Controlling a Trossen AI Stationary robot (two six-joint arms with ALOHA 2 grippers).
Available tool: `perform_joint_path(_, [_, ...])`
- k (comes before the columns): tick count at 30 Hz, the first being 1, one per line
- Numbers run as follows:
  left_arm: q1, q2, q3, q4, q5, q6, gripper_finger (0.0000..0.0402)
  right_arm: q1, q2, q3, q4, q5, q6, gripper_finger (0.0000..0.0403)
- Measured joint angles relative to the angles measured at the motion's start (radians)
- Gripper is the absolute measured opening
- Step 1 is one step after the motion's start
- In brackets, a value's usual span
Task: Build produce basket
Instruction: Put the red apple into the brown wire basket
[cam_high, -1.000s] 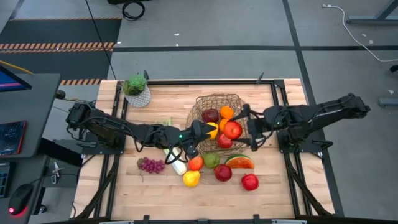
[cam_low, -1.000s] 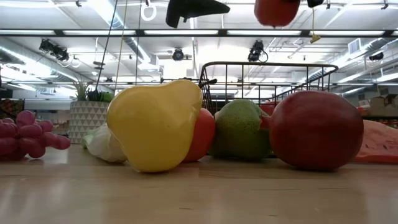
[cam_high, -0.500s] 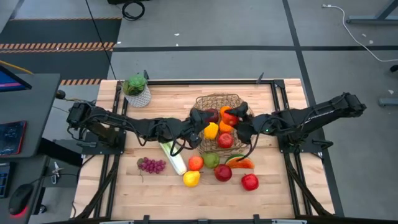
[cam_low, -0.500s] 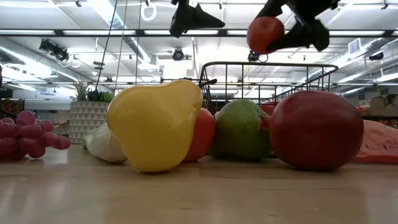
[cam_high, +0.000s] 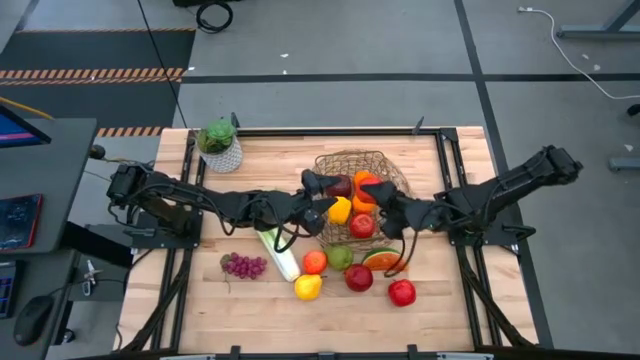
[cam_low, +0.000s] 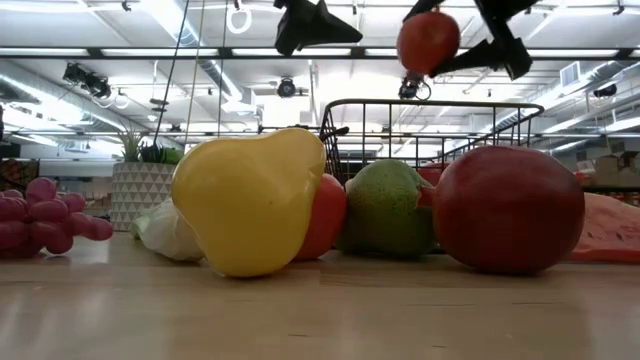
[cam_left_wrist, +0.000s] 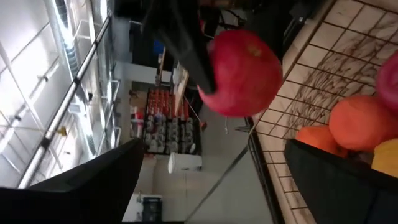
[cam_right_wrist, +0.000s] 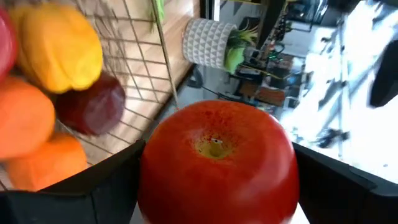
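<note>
Right gripper (cam_low: 455, 45) carries a red apple (cam_low: 428, 42) above the wire basket (cam_high: 392, 172); left gripper (cam_high: 318, 196) hangs beside it, fingers spread and empty.
The right fingers pinch the apple wide. Released here, it may strike the piled oranges (cam_high: 362, 190) and yellow pepper (cam_high: 340, 210), bounce over the rim onto the worktop (cam_high: 450, 300), or clip the left arm.

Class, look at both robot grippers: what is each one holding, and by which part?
The right gripper clamps a round red apple by its two opposite sides, above the wire basket. The left gripper is open, holding nothing.
</note>
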Motion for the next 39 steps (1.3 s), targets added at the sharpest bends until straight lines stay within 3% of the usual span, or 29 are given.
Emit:
perform_joint_path(9, [-0.006, 0.0, 0.0, 0.001, -0.003, -0.029, 0.0397, 0.082, 0.002, 0.0, 0.007, 0.038, -0.197, 0.0364])
perform_joint_path(18, [-0.006, 0.0, 0.0, 0.001, -0.003, -0.029, 0.0397, 0.08, 0.002, 0.0, 0.008, 0.038, -0.22, 0.0364])
perform_joint_path(21, [-0.006, 0.0, 0.0, 0.001, -0.003, -0.03, 0.0397, 0.072, 0.002, 0.0, 0.051, 0.038, -0.078, 0.0364])
perform_joint_path(29, [-0.006, 0.0, 0.0, 0.001, -0.003, -0.095, 0.0397, 0.052, 0.002, 0.0, 0.182, 0.038, 0.564, 0.0364])
perform_joint_path(39, [-0.006, 0.0, 0.0, 0.001, -0.002, -0.181, 0.0397, 0.056, 0.002, 0.0, 0.185, 0.037, 1.039, 0.0364])
